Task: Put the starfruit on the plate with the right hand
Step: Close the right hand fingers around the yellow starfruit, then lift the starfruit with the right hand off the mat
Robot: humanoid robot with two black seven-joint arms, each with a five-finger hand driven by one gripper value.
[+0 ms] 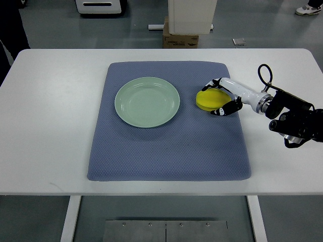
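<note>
A: Scan left to right. White table [45, 126], bare on its left part. No left arm anywhere in view.

B: Next, the blue-grey mat [166, 151] covering the middle of the table. On its far-left part sits the pale green plate [147, 102], upright, nothing on it.

A: Right of the plate, just beside its rim but not touching: the yellow starfruit [209, 100], lying on the mat.

B: Right hand [224, 98] comes in from the right edge. White palm, black fingertips. Fingers [220, 112] curl around the fruit's far and near sides, clamped on it as far as I can tell.

A: Fruit lifted or still down?

B: Cannot tell for certain; it looks to be resting on the mat.

A: Progress estimate: reach done, grasp made or nearly so. Left to do: lift, carry left over the plate, set down, release. Task judged under halfway.

B: Agreed. Plate empty, so placement not yet done.
</note>
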